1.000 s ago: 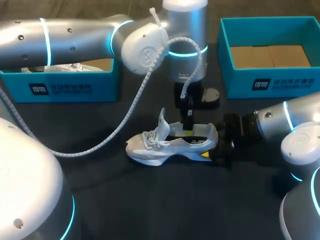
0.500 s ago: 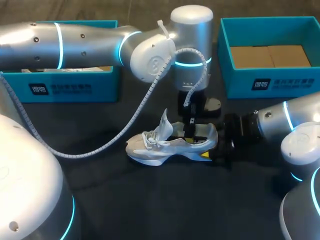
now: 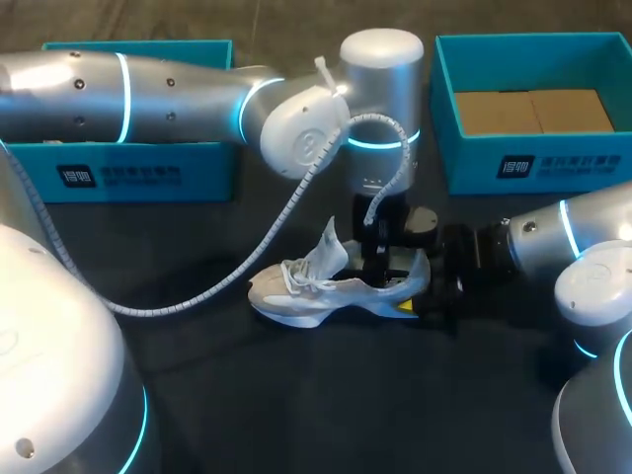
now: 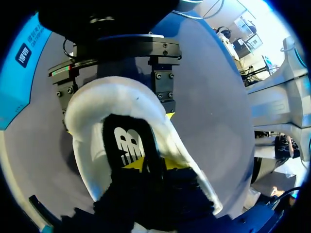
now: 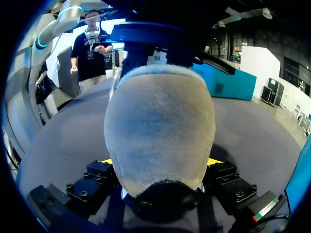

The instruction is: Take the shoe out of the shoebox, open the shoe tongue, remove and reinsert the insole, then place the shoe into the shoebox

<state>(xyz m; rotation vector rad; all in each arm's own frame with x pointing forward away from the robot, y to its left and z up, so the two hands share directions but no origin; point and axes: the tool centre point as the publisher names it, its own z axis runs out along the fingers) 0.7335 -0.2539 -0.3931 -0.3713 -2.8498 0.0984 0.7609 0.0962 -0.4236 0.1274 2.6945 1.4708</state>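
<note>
The shoe lies on its sole on the dark table, outside and in front of the left shoebox and the right shoebox (so taking it out looks done). Its tongue stands lifted, so that step appears done too. The black insole sits inside the shoe; whether it awaits removal or is being pressed back cannot be told. The left gripper reaches down into the shoe's mouth, and whether it is open or closed on anything cannot be told. The right gripper clamps the heel from both sides. Returning the shoe to a box remains.
</note>
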